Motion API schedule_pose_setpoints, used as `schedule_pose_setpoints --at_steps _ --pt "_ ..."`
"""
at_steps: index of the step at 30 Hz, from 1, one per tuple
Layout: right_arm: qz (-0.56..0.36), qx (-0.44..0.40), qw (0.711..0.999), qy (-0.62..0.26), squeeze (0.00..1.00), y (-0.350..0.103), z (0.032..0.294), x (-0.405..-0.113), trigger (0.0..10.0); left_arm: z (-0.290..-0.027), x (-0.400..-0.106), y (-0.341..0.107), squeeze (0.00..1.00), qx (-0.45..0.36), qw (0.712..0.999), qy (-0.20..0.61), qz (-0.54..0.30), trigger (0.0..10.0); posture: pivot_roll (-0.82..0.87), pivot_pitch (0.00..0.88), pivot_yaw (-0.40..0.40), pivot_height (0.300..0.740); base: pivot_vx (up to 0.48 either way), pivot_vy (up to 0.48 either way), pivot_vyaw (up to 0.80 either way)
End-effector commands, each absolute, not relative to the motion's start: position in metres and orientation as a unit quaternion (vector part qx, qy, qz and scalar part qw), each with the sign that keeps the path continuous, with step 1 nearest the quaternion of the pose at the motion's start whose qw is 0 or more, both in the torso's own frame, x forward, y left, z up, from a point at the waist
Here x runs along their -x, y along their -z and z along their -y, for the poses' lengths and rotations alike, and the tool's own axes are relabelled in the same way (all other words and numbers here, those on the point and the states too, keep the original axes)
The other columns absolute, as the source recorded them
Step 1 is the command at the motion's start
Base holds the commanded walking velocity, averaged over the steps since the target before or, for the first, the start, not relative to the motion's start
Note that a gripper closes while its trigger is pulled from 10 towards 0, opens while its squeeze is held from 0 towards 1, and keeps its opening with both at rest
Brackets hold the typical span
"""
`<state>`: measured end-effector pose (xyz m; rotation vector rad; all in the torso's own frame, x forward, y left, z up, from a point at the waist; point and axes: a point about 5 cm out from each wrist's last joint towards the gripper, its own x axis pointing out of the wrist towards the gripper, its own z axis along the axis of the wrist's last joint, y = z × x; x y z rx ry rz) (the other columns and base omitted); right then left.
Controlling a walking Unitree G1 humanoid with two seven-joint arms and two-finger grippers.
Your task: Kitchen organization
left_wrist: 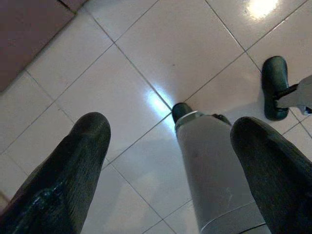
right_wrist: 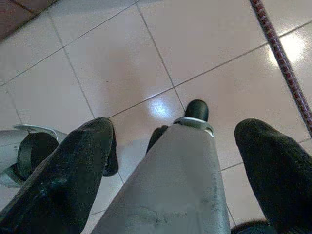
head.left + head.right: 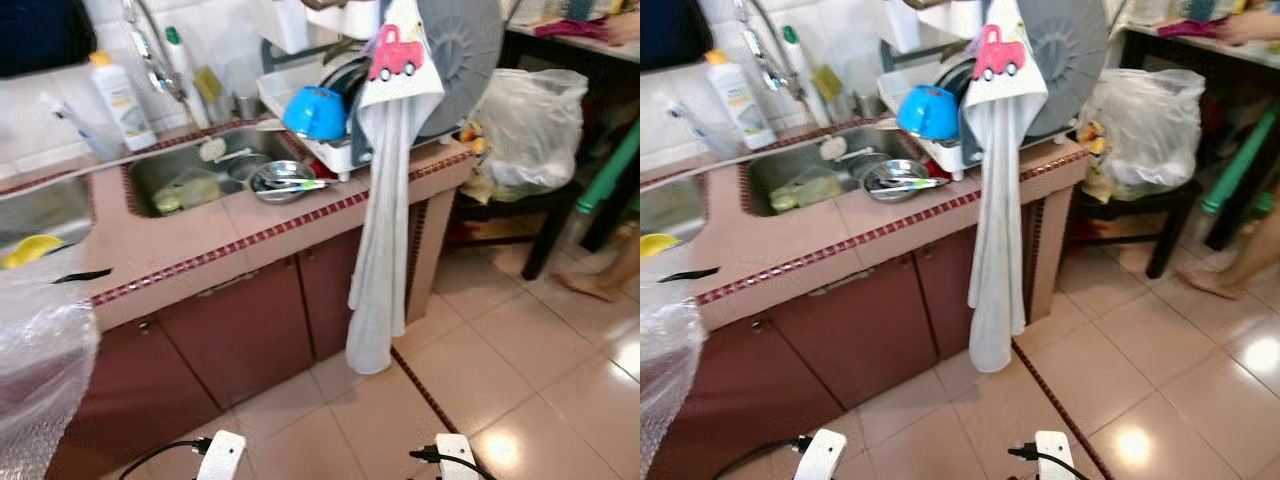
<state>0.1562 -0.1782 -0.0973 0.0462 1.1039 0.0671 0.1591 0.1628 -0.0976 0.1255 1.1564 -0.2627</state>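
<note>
A pink tiled counter with a steel sink stands ahead to my left. A steel bowl holding utensils rests on the counter's edge by the sink. Behind it a white dish rack holds a blue bowl and plates. A long white towel with a red truck print hangs down past the cabinet doors. Both arms hang low over the tiled floor. My left gripper and right gripper are open and hold nothing.
A soap bottle and a tap stand behind the sink. A clear plastic bag bulges at the near left. To the right are a filled plastic bag on a black stool, a green leg and a person's foot.
</note>
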Motion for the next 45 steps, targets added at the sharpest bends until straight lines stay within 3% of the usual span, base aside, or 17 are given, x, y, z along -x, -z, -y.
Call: schedule_pose_setpoints --at_steps 1,10,18,35,42,45 --pt "-0.538 -0.022 0.842 -0.043 0.0 0.101 0.172 -0.148 10.0 -0.164 -0.163 0.096 0.0 -0.064 0.829 0.125 -0.541 10.0 -0.04 0.0 0.126 0.74 0.0 0.0 0.0" --pt "-0.548 0.021 0.833 -0.073 0.0 0.103 0.174 -0.143 10.0 -0.163 -0.157 0.098 0.0 -0.045 0.829 0.116 -0.545 10.0 -0.04 0.0 0.087 0.74 0.0 -0.321 0.0" --pt "-0.547 0.033 0.832 -0.088 0.0 0.103 0.169 -0.143 10.0 -0.164 -0.158 0.098 0.0 -0.055 0.83 0.119 -0.543 10.0 -0.04 0.0 0.105 0.74 0.0 -0.464 0.0" --pt "-0.549 0.081 0.824 -0.113 0.0 0.099 0.187 -0.148 10.0 -0.148 -0.161 0.098 0.0 -0.041 0.835 0.089 -0.541 10.0 -0.02 0.0 -0.001 0.74 0.0 0.0 0.0" --pt "-0.532 0.022 0.844 -0.06 0.0 0.097 0.184 -0.156 10.0 -0.146 -0.164 0.097 0.0 -0.044 0.839 0.087 -0.535 10.0 -0.03 0.0 0.02 0.74 0.0 0.0 0.0" --pt "-0.52 -0.031 0.853 -0.032 0.0 0.095 0.181 -0.162 10.0 -0.147 -0.173 0.093 0.0 -0.026 0.855 0.063 -0.515 10.0 -0.03 0.0 0.027 0.74 0.0 0.0 0.0"
